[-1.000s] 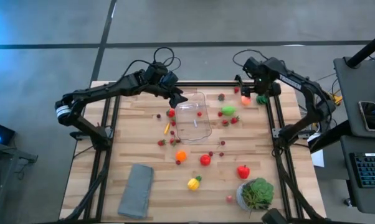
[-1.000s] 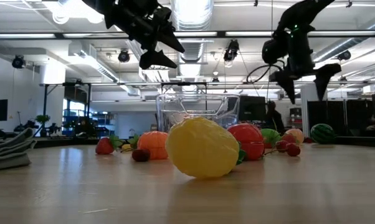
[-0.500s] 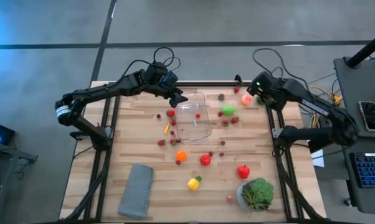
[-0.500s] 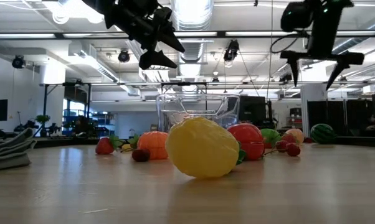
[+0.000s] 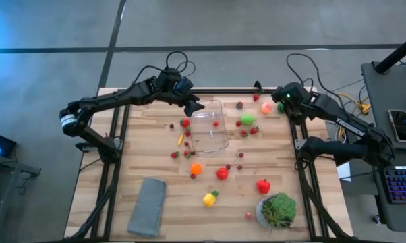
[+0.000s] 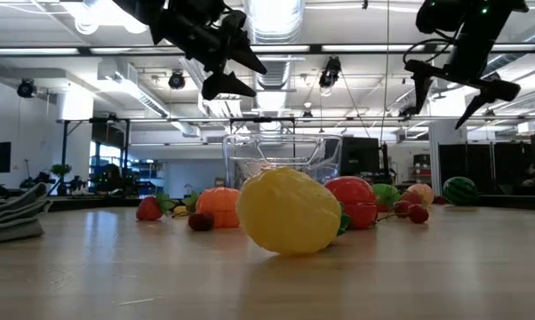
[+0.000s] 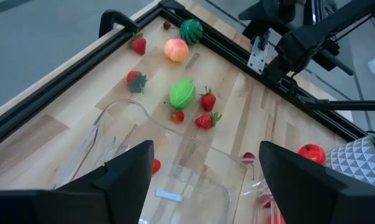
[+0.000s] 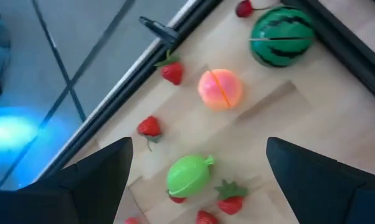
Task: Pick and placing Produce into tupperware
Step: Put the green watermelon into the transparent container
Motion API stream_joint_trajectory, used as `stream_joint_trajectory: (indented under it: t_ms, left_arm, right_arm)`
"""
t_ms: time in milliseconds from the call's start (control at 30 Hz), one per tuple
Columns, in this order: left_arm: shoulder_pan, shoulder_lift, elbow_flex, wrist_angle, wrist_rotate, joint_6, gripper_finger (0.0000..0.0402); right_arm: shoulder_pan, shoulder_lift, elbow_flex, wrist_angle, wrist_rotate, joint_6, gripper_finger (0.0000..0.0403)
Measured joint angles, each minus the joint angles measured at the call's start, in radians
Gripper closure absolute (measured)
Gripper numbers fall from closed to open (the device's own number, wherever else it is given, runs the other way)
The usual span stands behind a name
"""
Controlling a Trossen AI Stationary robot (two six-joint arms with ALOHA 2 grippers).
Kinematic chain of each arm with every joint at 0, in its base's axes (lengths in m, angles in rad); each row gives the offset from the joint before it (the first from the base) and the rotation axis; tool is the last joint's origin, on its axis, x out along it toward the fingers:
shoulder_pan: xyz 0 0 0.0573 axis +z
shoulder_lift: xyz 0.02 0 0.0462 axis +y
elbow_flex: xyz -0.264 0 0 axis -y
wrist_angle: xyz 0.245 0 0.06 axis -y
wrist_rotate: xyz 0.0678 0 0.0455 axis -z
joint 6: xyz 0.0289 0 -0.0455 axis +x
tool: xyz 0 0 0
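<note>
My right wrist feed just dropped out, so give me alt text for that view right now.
The open right gripper hangs empty above the table's far corner, its two dark fingers spread wide. Below it lie a pink-orange peach, a green fruit, a small watermelon by the black frame rail, and several strawberries.

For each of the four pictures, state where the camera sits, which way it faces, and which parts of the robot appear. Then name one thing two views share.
High view: above, facing straight down; both arms, tupperware.
Low view: tabletop height, facing level; yellow toy fruit, both pincers overhead.
Left wrist view: on the left arm, facing the tupperware; left pincer open.
Right wrist view: on the right arm, facing down; right pincer open.
Shared: both wrist views show the green toy fruit and toy watermelon.
</note>
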Motion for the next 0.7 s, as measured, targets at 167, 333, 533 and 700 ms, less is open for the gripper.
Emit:
stream_joint_trajectory:
  t_ms: [167,333,533,700]
  left_arm:
    - [0.0,0.0,-0.014,0.02,0.0,0.0,0.0125]
    - [0.0,0.0,-0.015,0.019,0.0,0.0,0.0125]
    - [0.0,0.0,-0.015,0.018,0.0,0.0,0.0125]
    - [0.0,0.0,-0.015,0.018,0.0,0.0,0.0125]
  right_arm:
    - [0.0,0.016,0.0,0.059,0.0,-0.035,0.0042]
    - [0.0,0.025,0.0,0.075,-0.005,-0.067,0.0042]
    - [0.0,0.025,0.0,0.075,-0.009,-0.079,0.0042]
    - [0.0,0.026,0.0,0.082,-0.009,-0.079,0.0042]
